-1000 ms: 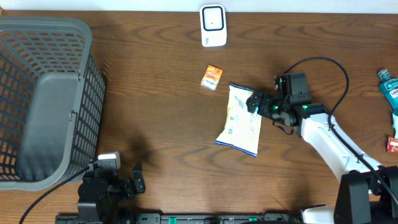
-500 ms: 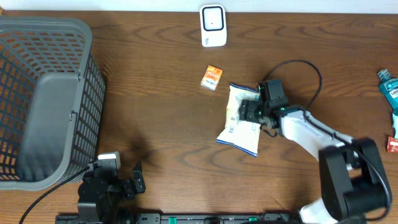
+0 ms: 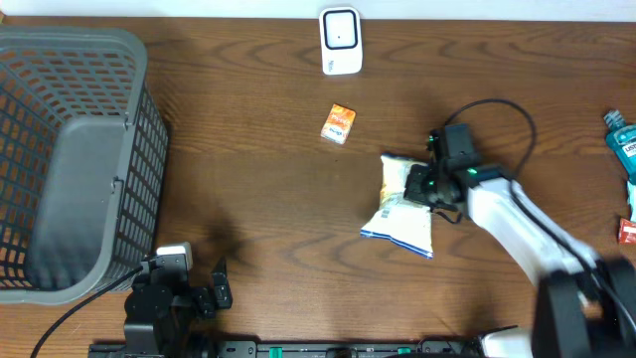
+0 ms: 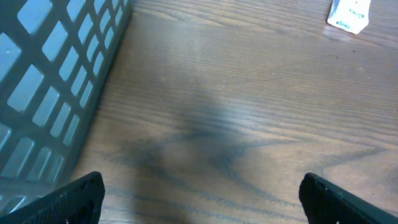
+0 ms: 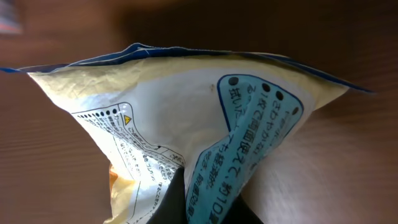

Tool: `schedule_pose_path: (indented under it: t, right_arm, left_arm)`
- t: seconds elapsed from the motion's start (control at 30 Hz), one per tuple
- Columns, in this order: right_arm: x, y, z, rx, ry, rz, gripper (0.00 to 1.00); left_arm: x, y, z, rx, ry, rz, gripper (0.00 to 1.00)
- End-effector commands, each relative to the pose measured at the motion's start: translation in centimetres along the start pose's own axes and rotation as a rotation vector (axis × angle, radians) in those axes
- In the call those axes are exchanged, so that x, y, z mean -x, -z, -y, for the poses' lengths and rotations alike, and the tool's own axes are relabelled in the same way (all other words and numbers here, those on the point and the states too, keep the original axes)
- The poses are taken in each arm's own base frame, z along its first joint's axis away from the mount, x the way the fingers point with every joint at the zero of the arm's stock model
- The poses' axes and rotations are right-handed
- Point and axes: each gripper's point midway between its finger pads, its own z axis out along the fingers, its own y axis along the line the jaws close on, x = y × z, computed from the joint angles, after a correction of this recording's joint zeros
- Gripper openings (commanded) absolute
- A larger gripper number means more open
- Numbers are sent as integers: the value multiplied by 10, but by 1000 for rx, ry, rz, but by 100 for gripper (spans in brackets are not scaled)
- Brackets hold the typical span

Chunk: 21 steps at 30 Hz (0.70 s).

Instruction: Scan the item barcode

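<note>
pinches pack of wipes in right gripper [image 3: 421, 185] at 3 o'clock. holds left gripper [image 4: 199, 198] spread at 7 o'clock.

In the right wrist view the pack of wipes runs off the bottom edge where the right tool [image 5: 208, 211] pinches it, only dark slivers of its fingers [image 5: 176, 211] showing. Overhead, the tool covers the pack's right edge; well to the right of the tool, a blue bottle [image 3: 620, 144] is cut by the frame.
</note>
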Motion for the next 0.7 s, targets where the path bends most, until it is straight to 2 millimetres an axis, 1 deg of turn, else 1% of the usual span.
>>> schedule_pose_path:
  t: [0.0,0.07,0.2,0.3,0.4,0.5,0.57,0.67]
  right_arm:
    - [31,68,-24,78,49,215,2]
    - [29,101,-32,119,93,286,2]
    - [22,154,-47,189,209,410,2]
    - [22,183,-49,206,231,509,1]
    - [24,203,-45,196,221,587,1]
    - [25,204,-44,193,215,595,2]
    - [29,200,-41,166,208,596,2]
    - [47,196,-30,49,179,661,1]
  left_arm:
    - [-1,-1,-2,10,11,-4,100]
    - [-1,-1,-2,10,11,-4,100]
    - [-1,-1,-2,10,11,-4,100]
    - [-1,-1,-2,10,11,-4,100]
    - [-1,-1,-2,10,11,-4,100]
    - [-1,-1,-2,10,11,-4,100]
    - [-1,-1,-2,10,11,-4,100]
    - [-1,-1,-2,10,11,-4,100]
